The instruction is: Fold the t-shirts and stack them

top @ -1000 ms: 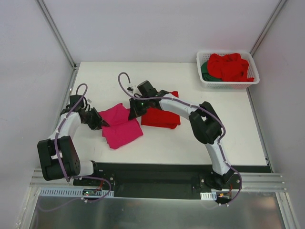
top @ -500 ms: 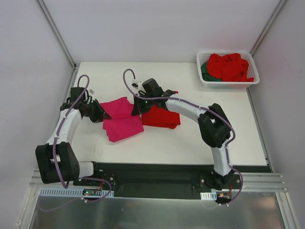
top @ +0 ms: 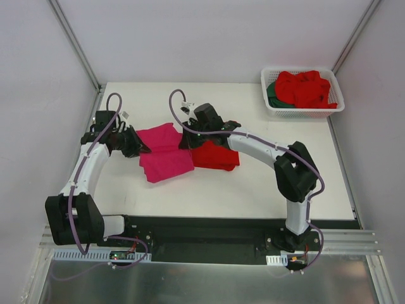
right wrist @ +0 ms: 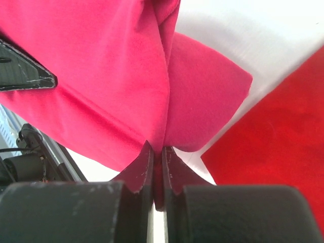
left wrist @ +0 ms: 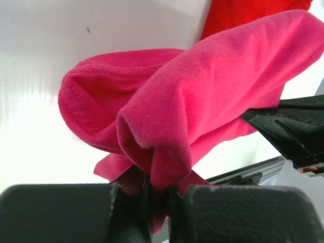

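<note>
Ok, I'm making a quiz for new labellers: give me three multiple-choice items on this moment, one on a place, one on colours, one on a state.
1. Where does the folded red t-shirt lie?
A. on the floor
B. on the table beside the magenta-pink t-shirt
C. on the left arm's base

2. Which cloth colours show in the white slotted basket?
A. red and dark green
B. pink only
C. blue and yellow

3. How do the arms' jaws stand?
A. both open
B. both shut on the magenta-pink t-shirt
C. left shut, right open

Answers:
1 B: the top view shows both shirts side by side on the table.
2 A: red cloth heaps beside dark green cloth.
3 B: each wrist view shows pink cloth pinched between closed jaws.
</note>
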Available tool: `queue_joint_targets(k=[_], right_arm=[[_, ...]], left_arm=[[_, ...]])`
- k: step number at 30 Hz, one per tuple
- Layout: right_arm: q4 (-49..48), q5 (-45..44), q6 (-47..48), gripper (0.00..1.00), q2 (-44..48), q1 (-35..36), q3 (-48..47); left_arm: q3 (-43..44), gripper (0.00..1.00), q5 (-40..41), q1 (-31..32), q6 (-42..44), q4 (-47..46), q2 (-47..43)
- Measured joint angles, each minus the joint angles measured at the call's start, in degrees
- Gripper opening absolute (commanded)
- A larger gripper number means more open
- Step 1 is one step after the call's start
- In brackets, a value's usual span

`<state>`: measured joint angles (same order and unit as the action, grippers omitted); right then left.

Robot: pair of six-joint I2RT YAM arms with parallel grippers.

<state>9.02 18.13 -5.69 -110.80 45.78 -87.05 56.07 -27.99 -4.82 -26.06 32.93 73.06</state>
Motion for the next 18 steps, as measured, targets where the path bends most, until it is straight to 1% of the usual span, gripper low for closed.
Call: queue_joint_targets(k=[13,18], right_arm=[[0.31,-6.91,0.96,0.01,5.81,0.00,2.56],[0.87,-10.03,2.27,0.01,7.10,0.00,2.56]], left_arm=[[4.79,0.00,0.02,4.46,2.51,0.37,0.15],[8.68,0.00,0.00,5.66,2.99,0.39,2.78]])
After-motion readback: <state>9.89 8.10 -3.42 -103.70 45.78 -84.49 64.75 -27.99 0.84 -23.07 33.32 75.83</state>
